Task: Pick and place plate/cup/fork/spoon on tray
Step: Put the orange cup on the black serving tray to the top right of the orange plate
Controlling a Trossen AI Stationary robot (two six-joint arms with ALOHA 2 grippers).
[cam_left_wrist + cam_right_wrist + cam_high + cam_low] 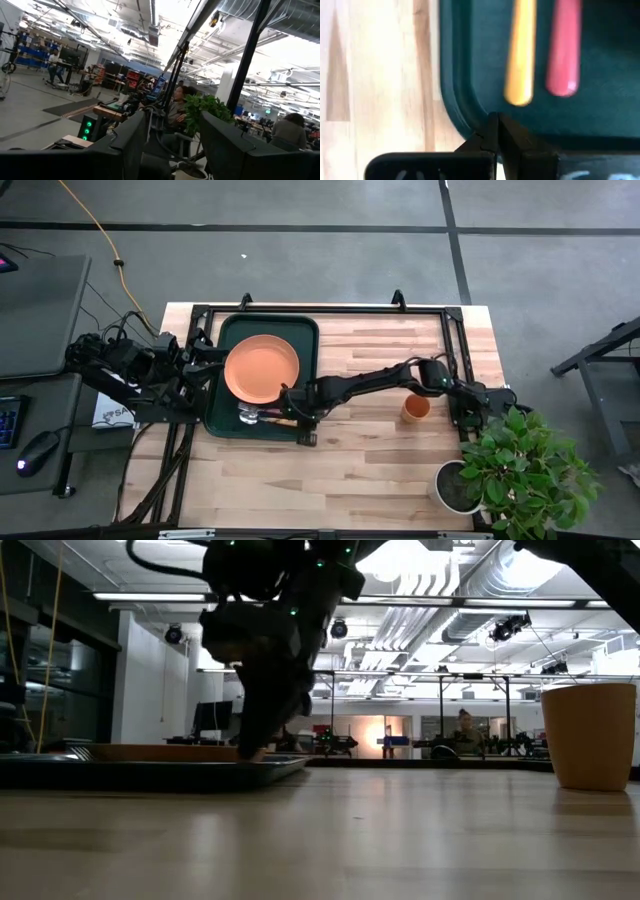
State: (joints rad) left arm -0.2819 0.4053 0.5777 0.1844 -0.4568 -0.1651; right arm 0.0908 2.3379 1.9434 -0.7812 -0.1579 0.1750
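right tool (496, 131) pressed together over tray (465, 107) edge, beside spoon (521, 55), fork (565, 50).

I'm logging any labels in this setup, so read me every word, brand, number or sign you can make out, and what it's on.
None can be read in full.
White sheet under the left arm: dark print, too small to read.
Right hand, closed above the tray rim: pale marks along its body, cut off and blurred.
Low view and left wrist view: lit screens and signs in the room behind, too blurred to read.
Plate, cup, spoon, fork: no markings seen.
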